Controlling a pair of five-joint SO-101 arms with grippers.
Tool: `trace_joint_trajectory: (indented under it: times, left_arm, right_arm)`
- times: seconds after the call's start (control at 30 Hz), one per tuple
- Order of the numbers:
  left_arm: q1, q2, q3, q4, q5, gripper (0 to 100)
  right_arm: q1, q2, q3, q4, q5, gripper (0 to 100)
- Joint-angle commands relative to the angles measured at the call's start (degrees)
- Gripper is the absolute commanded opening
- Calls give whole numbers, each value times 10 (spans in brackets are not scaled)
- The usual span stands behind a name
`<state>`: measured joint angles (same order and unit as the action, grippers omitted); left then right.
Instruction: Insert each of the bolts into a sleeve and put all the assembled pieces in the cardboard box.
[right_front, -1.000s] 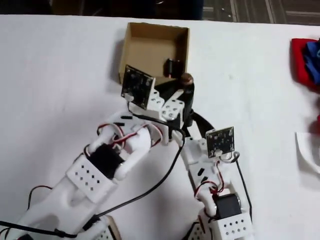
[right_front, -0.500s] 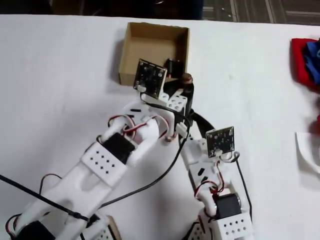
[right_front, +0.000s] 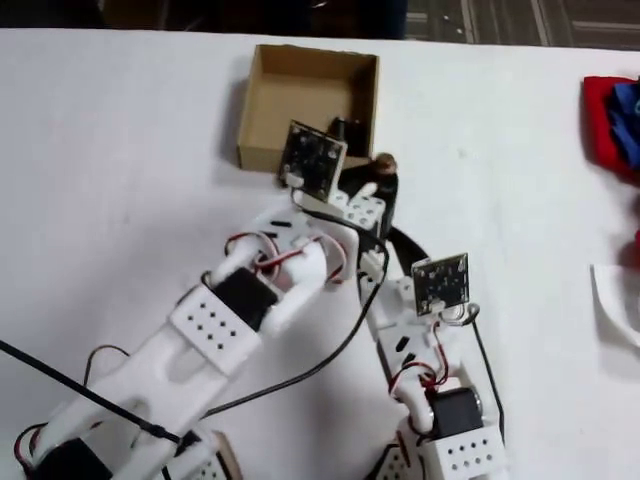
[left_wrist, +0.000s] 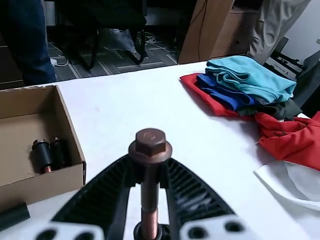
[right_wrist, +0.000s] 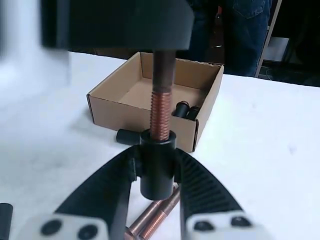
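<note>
The left gripper (left_wrist: 150, 170) is closed on the shank of a copper-coloured hex-head bolt (left_wrist: 150, 144), held upright just below its head. The right gripper (right_wrist: 157, 162) clamps a black cylindrical sleeve (right_wrist: 157, 172), and the bolt's threaded end sits in the sleeve's top opening. Two loose copper bolts (right_wrist: 152, 217) lie on the white table (right_front: 120, 150) under the right jaws. Just beyond, an open brown cardboard box (right_wrist: 145, 117) holds two assembled pieces (right_wrist: 184, 109) against one wall. A spare black sleeve (right_wrist: 127, 136) lies outside it. Folded red, blue and teal clothes (left_wrist: 240, 82) rest farther along the table, a dim room behind.
</note>
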<state>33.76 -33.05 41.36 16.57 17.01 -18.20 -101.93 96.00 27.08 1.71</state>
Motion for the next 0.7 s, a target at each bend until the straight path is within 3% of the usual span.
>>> trace_joint_trajectory:
  times: [0.0,0.67]
  left_arm:
    - [8,-1,-26,5,4,26]
    - [-13,-6,18,75,0,28]
  right_arm:
    - [-3,-12,-8,-10,6,20]
    - [-3,-12,-3,-15,6,20]
